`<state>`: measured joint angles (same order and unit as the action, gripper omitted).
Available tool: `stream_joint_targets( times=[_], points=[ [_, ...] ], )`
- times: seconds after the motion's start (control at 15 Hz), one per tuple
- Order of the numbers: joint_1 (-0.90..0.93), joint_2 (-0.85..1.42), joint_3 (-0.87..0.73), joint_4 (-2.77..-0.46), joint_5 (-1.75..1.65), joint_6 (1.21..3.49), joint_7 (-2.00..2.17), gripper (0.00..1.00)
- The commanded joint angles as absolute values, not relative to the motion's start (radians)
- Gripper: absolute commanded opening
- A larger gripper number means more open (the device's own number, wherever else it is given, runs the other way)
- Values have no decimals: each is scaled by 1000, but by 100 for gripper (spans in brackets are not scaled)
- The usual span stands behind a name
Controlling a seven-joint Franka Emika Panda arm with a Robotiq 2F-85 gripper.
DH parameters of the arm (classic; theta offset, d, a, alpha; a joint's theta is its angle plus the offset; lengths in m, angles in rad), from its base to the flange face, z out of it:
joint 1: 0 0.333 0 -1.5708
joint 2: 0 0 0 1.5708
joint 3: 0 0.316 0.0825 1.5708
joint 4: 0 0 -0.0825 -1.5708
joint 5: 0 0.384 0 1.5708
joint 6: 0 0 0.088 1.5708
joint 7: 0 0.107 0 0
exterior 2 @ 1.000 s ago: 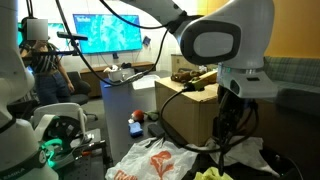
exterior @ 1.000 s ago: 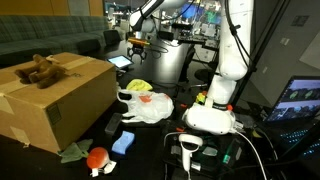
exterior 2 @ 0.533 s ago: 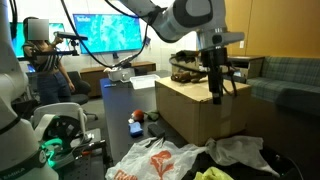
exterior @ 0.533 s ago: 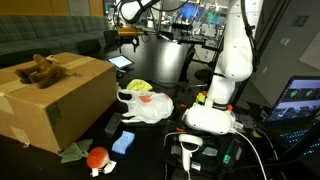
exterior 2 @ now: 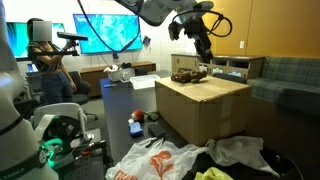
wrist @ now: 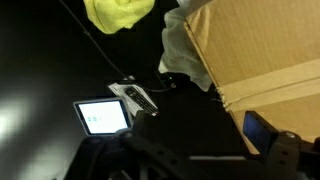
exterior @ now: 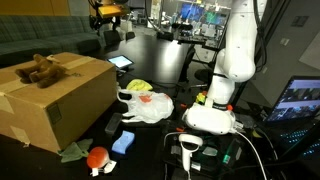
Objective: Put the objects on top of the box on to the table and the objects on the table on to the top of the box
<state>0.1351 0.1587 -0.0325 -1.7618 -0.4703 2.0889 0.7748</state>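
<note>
Little looks done: the plush toy (exterior: 40, 68) lies on the box (exterior: 60, 100) at the left, the white bag (exterior: 150, 106), red ball (exterior: 97, 157) and blue block (exterior: 122, 143) lie on the desk (exterior: 158, 137) to its right, and the tool (exterior 2: 203, 50) hangs high above, jaws apart and empty.

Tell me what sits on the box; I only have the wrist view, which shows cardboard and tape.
Observer: A brown plush toy lies on the box, toward one end of its top.
Operator: Where is the gripper?
Observer: The gripper hangs higher than the box top and touches nothing.
Operator: What is on the table?
Observer: A red-and-white item lies on the table by the box's near corner, next to a green cloth.
</note>
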Motion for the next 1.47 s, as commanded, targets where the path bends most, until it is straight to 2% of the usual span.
stream_joint_targets(
  times=[0.0,0.67,1.4],
  points=[
    [148,233,13,-1629,-478,2081,635,100],
    [239,495,57,-1278,-444,2016,226,100],
    [326,758,45,-942,-385,1835,150,100]
  ],
)
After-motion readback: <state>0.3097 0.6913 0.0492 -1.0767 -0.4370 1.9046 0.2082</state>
